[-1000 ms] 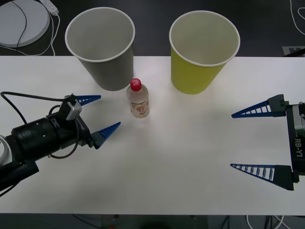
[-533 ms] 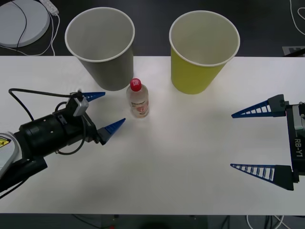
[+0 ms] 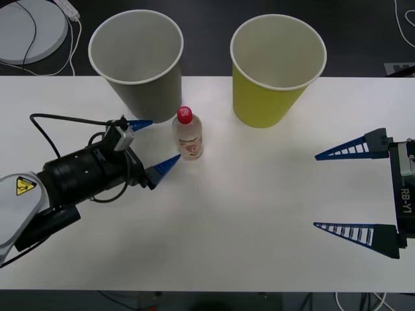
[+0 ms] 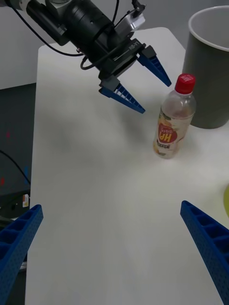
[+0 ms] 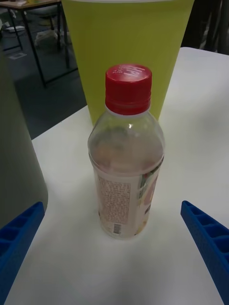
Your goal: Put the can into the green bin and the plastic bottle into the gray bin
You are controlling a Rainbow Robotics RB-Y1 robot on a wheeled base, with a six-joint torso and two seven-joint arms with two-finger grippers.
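Left gripper (image 3: 155, 144) is spread wide, and the plastic bottle (image 3: 187, 135) stands upright straight ahead of it, just past the fingertips and lined up with the gap between the 2 fingers. Its long axis is vertical, so a sideways pinch on the body looks right. The gray bin (image 3: 137, 62) sits just beyond. Right gripper (image 3: 337, 191) hangs wide open, well off to the side, so the left arm is much nearer.

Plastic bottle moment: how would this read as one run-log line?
left gripper: open, nearing plastic bottle | bottle: upright on table, before gray bin | right gripper: open, idle
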